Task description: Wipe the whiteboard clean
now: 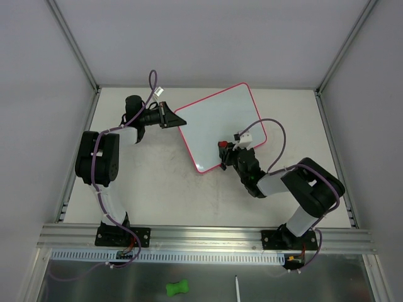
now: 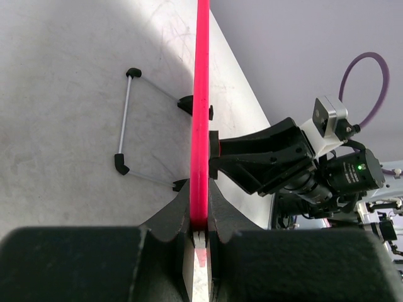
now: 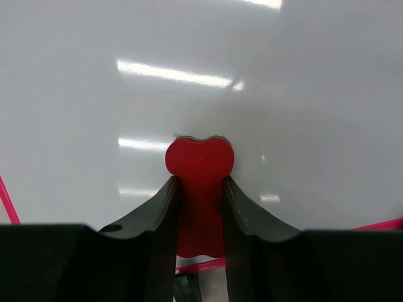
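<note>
The whiteboard (image 1: 217,123), white with a thin pink-red frame, stands tilted up in the middle of the table. My left gripper (image 1: 171,117) is shut on its left corner. In the left wrist view the jaws (image 2: 200,189) pinch the pink frame edge (image 2: 201,94), which runs straight up the picture. My right gripper (image 1: 225,153) is shut on a red eraser (image 3: 199,160) with a heart-shaped end, pressed flat on the white surface (image 3: 264,75) near the board's near edge. The board's face shows no marks in the right wrist view.
A thin wire stand with black caps (image 2: 124,116) hangs from two black clips beside the frame. A metal rail (image 1: 201,236) crosses the near edge. Below it lie a green object (image 1: 177,288) and a thin white stick (image 1: 237,288). Enclosure walls stand on three sides.
</note>
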You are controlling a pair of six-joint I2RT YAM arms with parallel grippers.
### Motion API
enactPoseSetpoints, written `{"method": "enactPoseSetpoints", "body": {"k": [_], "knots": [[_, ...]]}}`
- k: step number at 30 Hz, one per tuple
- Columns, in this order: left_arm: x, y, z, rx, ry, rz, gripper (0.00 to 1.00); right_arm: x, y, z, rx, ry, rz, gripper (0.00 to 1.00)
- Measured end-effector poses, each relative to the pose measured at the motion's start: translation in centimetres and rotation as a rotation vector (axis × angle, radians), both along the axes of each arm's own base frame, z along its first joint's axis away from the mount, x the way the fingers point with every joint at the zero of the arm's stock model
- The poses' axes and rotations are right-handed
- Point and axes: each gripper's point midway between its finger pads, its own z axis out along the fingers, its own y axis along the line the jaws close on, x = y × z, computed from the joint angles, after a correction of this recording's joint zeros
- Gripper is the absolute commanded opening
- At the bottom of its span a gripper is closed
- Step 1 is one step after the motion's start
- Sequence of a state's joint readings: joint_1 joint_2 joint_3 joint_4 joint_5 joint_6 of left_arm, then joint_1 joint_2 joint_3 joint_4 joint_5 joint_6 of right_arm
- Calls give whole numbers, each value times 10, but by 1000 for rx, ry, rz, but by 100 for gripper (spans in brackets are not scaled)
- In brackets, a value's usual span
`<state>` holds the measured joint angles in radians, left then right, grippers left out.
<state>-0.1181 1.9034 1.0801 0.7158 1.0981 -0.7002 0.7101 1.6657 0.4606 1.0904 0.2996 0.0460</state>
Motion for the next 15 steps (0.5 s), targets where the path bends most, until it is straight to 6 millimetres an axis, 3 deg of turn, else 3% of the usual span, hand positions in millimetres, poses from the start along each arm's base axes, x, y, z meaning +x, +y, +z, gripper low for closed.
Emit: {"method": "enactPoseSetpoints", "body": {"k": [6,15], "knots": [[0,0,0,1,1,-1,0,-6,11,1,-41,-19,38,0],[0,0,-1,3,2,-2,0,-6,-1,-3,-24,-1,-33,0]]}}
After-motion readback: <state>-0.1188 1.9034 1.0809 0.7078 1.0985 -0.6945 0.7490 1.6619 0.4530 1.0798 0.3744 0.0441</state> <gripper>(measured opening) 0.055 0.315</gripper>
